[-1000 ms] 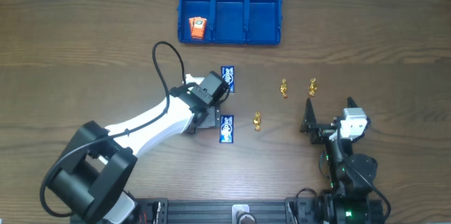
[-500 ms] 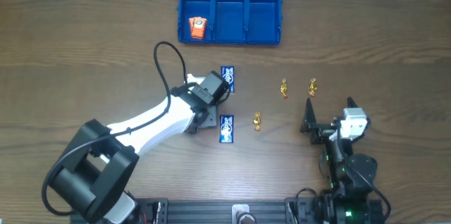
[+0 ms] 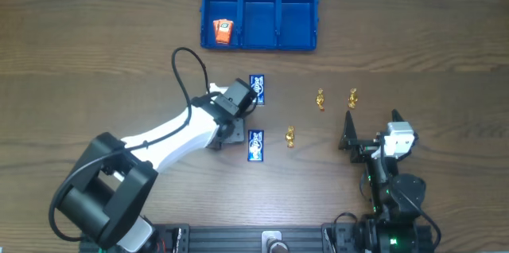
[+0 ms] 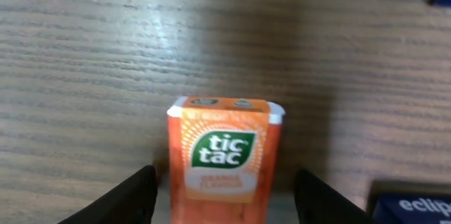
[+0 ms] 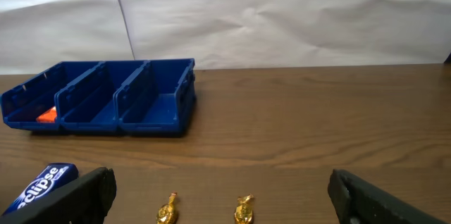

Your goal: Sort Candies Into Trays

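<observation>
Straddling an orange candy box (image 4: 225, 155) that lies flat on the counter (image 4: 84, 55), the left gripper (image 4: 224, 189) has its fingers spread to either side. The blue tray (image 3: 259, 44) sits at 12 o'clock, a second orange box (image 3: 223, 31) in its left compartment. The right gripper (image 3: 371, 126) rests spread wide at 4 o'clock.

Right gripper (image 5: 218, 182) jaws wide apart. Gold candy (image 5: 167, 210) and second gold candy (image 5: 244, 208) lie on the table beyond them. Blue pack (image 5: 39, 185) lies far to the left of the fingers. Blue tray (image 5: 158, 104) sits well beyond.

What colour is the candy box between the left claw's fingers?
Orange, with a green patch; the candy box shows best in the left wrist view.
</observation>
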Available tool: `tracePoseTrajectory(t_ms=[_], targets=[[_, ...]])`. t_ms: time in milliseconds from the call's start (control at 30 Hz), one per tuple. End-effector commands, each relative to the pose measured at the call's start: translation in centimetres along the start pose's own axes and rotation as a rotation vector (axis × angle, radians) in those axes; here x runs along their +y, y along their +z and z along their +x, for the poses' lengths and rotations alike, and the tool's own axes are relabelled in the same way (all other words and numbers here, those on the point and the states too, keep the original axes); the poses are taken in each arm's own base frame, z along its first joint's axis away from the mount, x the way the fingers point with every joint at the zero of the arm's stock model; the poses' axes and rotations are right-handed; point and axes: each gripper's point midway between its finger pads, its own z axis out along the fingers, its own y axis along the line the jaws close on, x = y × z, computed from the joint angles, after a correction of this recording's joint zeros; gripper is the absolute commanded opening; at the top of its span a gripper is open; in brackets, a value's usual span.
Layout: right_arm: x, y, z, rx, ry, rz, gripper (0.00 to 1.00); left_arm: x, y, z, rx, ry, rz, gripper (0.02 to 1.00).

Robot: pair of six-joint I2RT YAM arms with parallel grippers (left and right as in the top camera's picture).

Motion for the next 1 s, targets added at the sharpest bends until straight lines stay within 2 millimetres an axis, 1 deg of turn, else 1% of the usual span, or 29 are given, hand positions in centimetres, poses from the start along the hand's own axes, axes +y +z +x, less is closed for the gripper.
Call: tracePoseTrajectory(t_ms=[33,267,367,533,600,633,667,733,767,833,867,933,967,1000], targets=[[-0.1,0.0,0.1,0.004,-0.011,0.001,0.998,-0.2,0.2,-0.3,0.013,-0.024,0.014,0.564],[-0.1,0.0,0.1,0.004,-0.011,0.001,0.998,-0.2,0.2,-0.3,0.01,-0.023,0.015,0.43],[-0.1,0.0,0.1,0.004,-0.011,0.001,0.998,-0.2,0.2,-0.3,0.01,-0.023,0.015,0.358],[-0.1,0.0,0.1,0.004,-0.011,0.001,0.998,-0.7,-0.1,-1.0,-0.018,-0.027,0.039,0.327],[-0.1,0.0,0.1,0.004,-0.011,0.001,0.998,-1.2,-1.1,-2.0,-0.059,-0.033,0.063,0.323],[-0.1,0.0,0.1,0.004,-0.011,0.001,0.998,-1.4,-2.0,-2.8,-0.095,-0.037,0.072,0.321],[-0.1,0.0,0.1,0.004,-0.011,0.001,0.998,-1.6,-3.6,-4.2,-0.156,-0.046,0.084,0.321],[-0.1,0.0,0.1,0.004,-0.011,0.001,0.998,-1.8,-7.5,-7.3,-0.298,-0.058,0.095,0.316],[-0.1,0.0,0.1,0.004,-0.011,0.001,0.998,-1.9,-9.2,-8.5,-0.354,-0.059,0.099,0.31],[-0.1,0.0,0.1,0.004,-0.011,0.001,0.998,-1.9,-13.5,-11.4,-0.49,-0.047,0.091,0.308],[-0.1,0.0,0.1,0.004,-0.011,0.001,0.998,-1.9,-16.0,-13.4,-0.568,-0.035,0.081,0.308],[-0.1,0.0,0.1,0.004,-0.011,0.001,0.998,-1.9,-19.1,-16.0,-0.656,-0.022,0.069,0.314],[-0.1,0.0,0.1,0.004,-0.011,0.001,0.996,-1.9,-21.1,-17.8,-0.706,-0.018,0.067,0.314],[-0.1,0.0,0.1,0.004,-0.011,0.001,0.998,-1.8,-22.1,-18.7,-0.729,-0.017,0.069,0.316]])
